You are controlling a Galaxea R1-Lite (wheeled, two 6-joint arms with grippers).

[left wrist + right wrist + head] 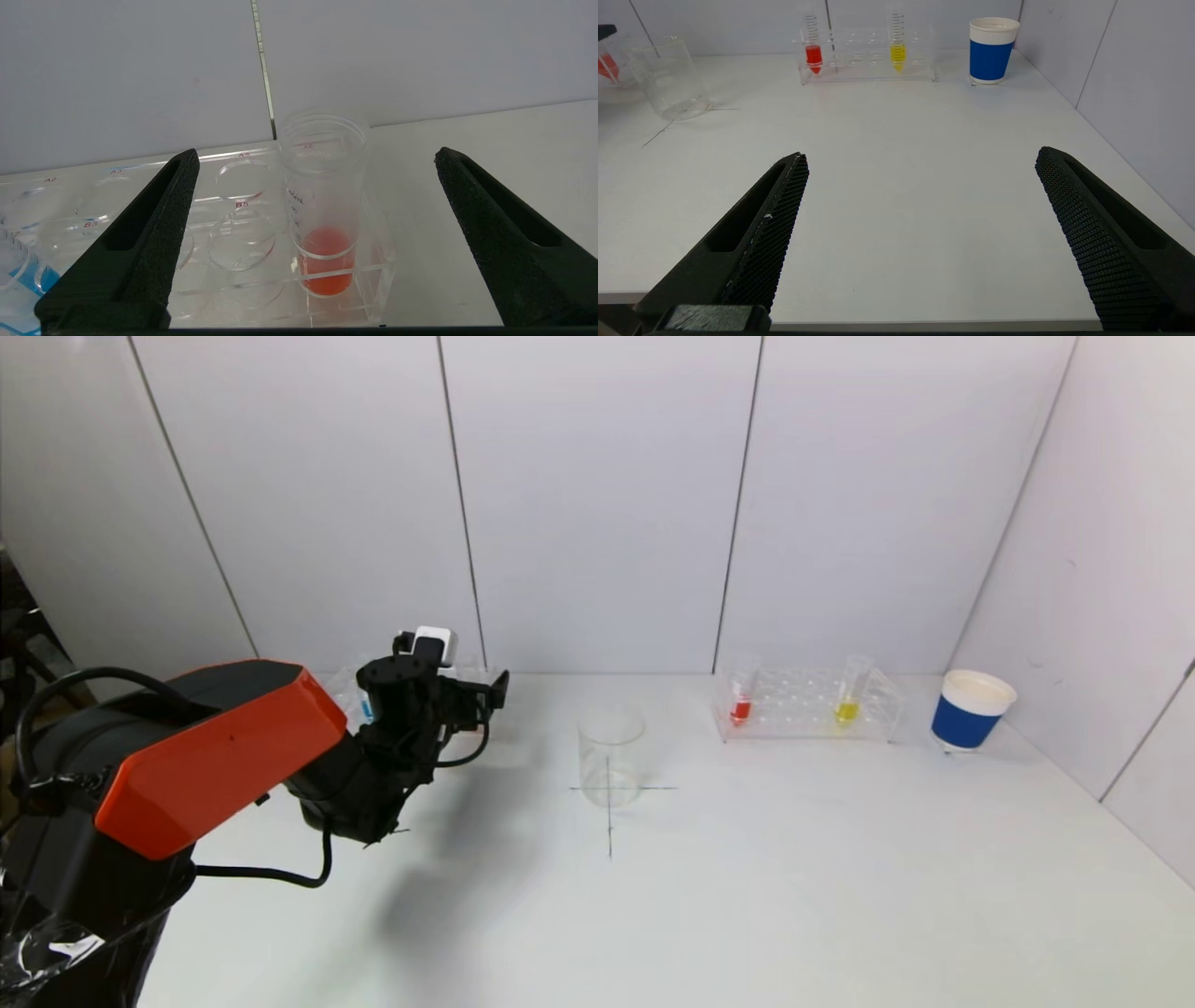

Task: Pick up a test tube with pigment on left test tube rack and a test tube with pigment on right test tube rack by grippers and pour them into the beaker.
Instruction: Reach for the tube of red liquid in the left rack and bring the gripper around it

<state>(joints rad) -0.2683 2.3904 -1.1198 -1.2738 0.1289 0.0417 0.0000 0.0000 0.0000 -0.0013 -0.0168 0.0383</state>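
left gripper (317, 242), jaws spread wide, frames the orange-red test tube (324, 224) standing in the left rack (233, 224) (not yet touched); next, advance and close. right gripper (920, 242) hangs open, parked far from the right rack (868, 60).

The left test tube rack (243, 224) and right test tube rack (808, 705) look like clear glossy plastic, and the beaker (611, 756) like smooth clear glass. The fingers (775, 224) are matt black with a rough honeycomb texture, the arm shell (215, 747) is smooth orange plastic. The table (747, 877) is smooth matt white, and the cup (971, 709) looks like ribbed paper
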